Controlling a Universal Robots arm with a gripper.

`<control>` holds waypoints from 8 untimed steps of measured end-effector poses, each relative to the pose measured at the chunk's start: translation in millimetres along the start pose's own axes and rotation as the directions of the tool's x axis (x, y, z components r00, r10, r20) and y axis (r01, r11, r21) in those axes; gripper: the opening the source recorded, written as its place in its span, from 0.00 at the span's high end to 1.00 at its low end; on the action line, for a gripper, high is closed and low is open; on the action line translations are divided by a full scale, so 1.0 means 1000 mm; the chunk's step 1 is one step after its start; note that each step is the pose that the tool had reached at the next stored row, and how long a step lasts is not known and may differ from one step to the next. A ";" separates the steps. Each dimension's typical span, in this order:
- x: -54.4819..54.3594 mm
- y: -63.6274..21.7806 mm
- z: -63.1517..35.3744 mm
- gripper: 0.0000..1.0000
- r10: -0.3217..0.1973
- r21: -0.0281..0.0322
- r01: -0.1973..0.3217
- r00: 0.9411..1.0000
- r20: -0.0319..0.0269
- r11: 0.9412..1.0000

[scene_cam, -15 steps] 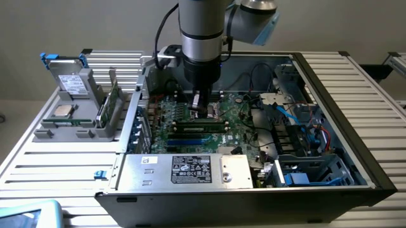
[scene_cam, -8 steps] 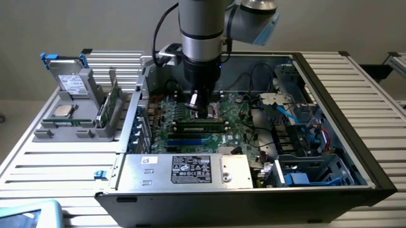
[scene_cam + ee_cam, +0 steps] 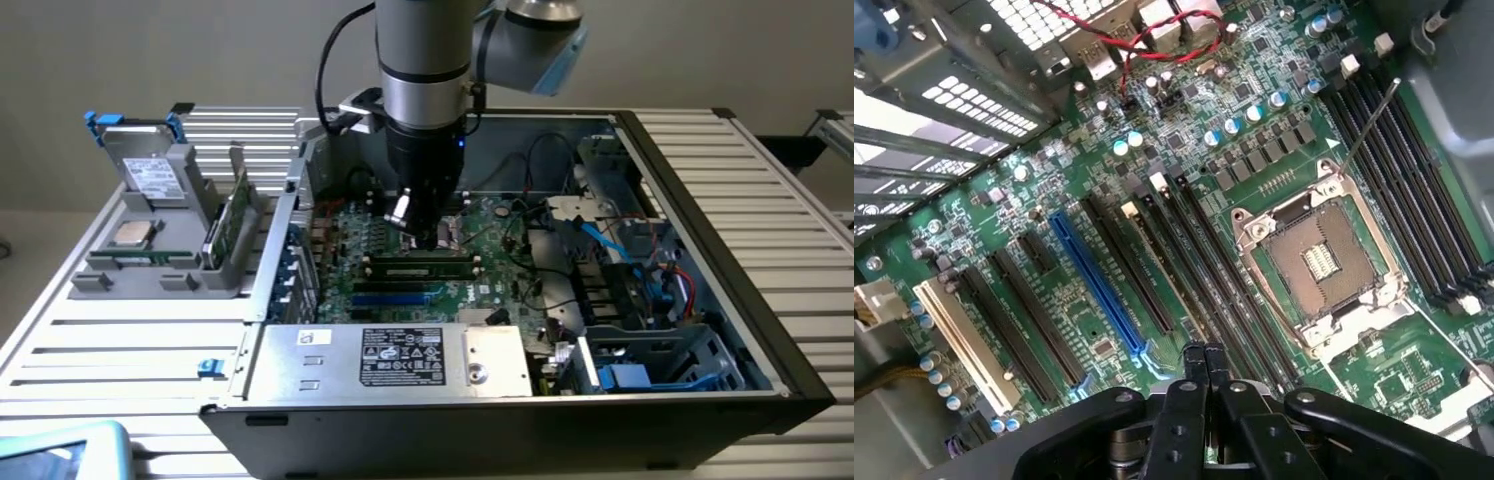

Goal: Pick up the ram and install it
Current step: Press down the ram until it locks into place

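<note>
Gripper hung low inside the open computer case, over the motherboard, close above the memory slots; arm near vertical, presumably to keep clear of the case walls and cables. In the wrist view the fingers were pressed together, tips touching, nothing between them. The ram stood on edge in the grey holder outside the case, on the exterior view's left, well apart from the gripper; upright in a slot, likely so its top edge can be pinched. A drive and a small silver processor chip sat in the same holder. The wrist view gave what the exterior view could not: a clear look at the empty processor socket. The exterior view alone placed the ram and the power supply.
</note>
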State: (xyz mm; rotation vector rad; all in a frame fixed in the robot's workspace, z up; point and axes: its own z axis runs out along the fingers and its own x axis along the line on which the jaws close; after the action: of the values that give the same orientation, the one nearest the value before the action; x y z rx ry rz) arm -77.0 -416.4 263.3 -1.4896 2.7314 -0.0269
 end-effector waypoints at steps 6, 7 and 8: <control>0.000 0.0000 0.0000 0.89 0.095 0.002 -0.095 0.995 -0.003 0.995; 0.000 0.0000 0.0000 0.89 0.113 0.002 -0.113 0.994 -0.003 0.994; 0.000 0.0000 0.0000 0.89 0.128 0.003 -0.128 0.992 -0.004 0.992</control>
State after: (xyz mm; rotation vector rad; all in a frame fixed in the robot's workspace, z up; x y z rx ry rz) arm -77.0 -416.4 263.2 -1.3110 2.8227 -0.0299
